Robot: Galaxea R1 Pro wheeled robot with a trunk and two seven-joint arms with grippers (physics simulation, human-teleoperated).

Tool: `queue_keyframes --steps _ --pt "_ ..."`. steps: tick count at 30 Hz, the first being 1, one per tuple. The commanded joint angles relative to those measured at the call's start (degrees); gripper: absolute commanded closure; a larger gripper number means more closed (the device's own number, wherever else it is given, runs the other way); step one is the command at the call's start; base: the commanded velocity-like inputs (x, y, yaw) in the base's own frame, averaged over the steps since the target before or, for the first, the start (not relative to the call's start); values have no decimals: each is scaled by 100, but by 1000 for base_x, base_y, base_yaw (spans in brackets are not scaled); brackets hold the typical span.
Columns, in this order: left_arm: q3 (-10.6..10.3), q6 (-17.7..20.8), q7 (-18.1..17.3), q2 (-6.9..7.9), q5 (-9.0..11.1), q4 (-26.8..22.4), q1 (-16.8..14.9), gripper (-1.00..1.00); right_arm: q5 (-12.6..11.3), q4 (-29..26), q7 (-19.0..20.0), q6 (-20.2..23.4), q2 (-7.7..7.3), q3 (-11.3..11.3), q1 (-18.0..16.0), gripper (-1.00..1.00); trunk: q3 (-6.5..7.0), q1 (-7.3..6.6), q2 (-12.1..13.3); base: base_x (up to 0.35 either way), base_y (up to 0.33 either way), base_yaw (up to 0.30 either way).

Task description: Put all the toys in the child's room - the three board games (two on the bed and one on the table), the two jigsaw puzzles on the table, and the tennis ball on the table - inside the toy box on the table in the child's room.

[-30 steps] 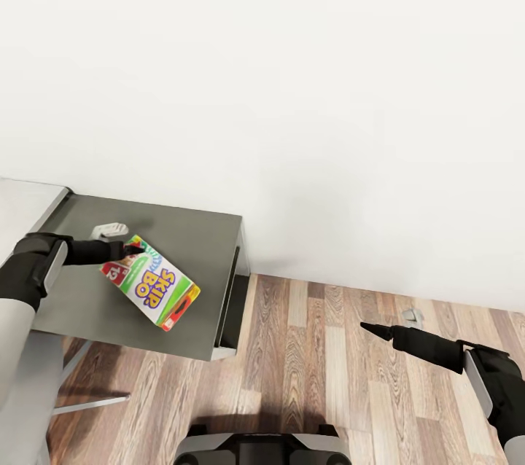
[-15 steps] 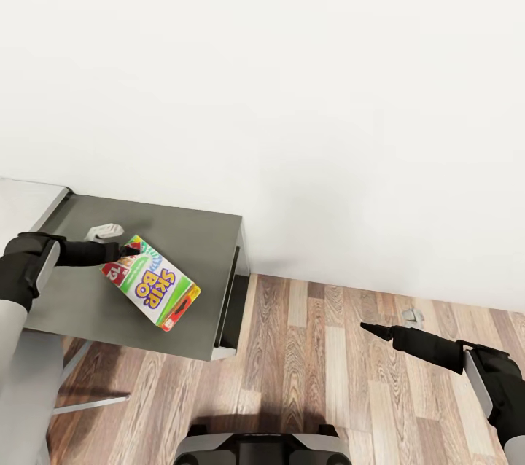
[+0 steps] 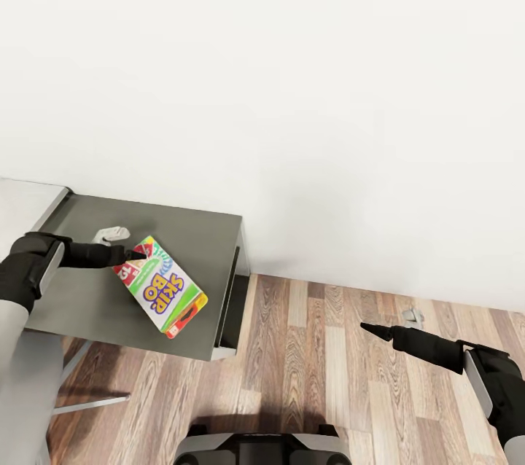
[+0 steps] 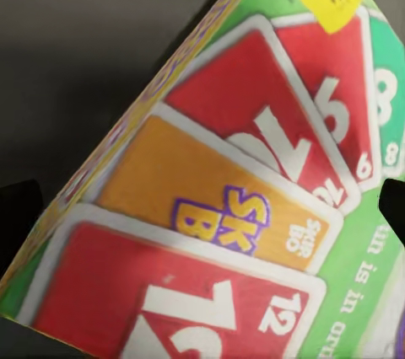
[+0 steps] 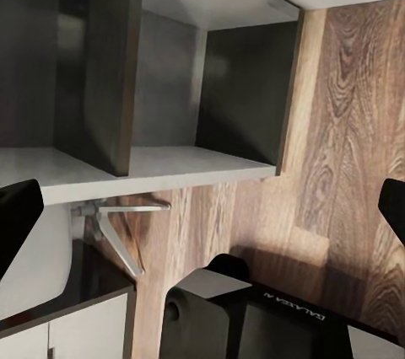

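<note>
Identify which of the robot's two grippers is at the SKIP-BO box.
The left gripper: its tips meet the SKIP-BO box's upper corner on the dark grey desk. The right gripper hangs over the wood floor, apart from any toy.

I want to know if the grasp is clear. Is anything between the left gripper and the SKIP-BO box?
Nothing visible is. The left gripper is already at the far corner of the SKIP-BO box on the dark desk top, and the left wrist view shows the box close up.

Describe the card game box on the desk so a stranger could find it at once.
Find the dark grey desk top against the white wall. Near its front right corner lies a flat SKIP-BO box, the left gripper at its far corner. It is the desk's one colourful thing: white, green and purple lettering.
</note>
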Motion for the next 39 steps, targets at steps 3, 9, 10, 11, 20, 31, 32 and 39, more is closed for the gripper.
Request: queue_keyframes --steps 3,9,10,11,20,31,32,39 --pt "-182 56 -50 4 -10 -6 7 -100 -25 0 8 45 -1 -6 -3 -100 -7 3 -9 0 0 0" --pt "-761 61 -810 67 -29 -8 11 -100 -18 0 8 45 -1 -10 -3 -100 -7 3 -9 0 0 0" --pt "-781 62 -840 69 -30 -8 11 -100 -18 0 8 45 -1 -11 -3 -100 -7 3 -9 0 0 0" --pt "-819 63 -883 71 -31 -8 11 -100 -17 0 8 45 -1 -11 -3 -100 -7 3 -9 0 0 0" --pt "-986 65 -1003 77 -33 -8 11 -100 -8 118 4 37 -1 -11 -3 -100 -7 3 -9 0 0 0" --pt "-1060 65 -1012 67 -27 -8 19 -100 -8 192 8 27 -1 -11 -3 -100 -7 3 -9 0 0 0" --pt "-1117 65 -1014 69 -24 -8 19 -100 -8 192 8 27 -1 -11 -3 -100 -7 3 -9 0 0 0" --pt "-1333 64 -1019 74 -15 -6 20 -100 -8 193 8 27 -1 -11 -3 -100 -7 3 -9 0 0 0"
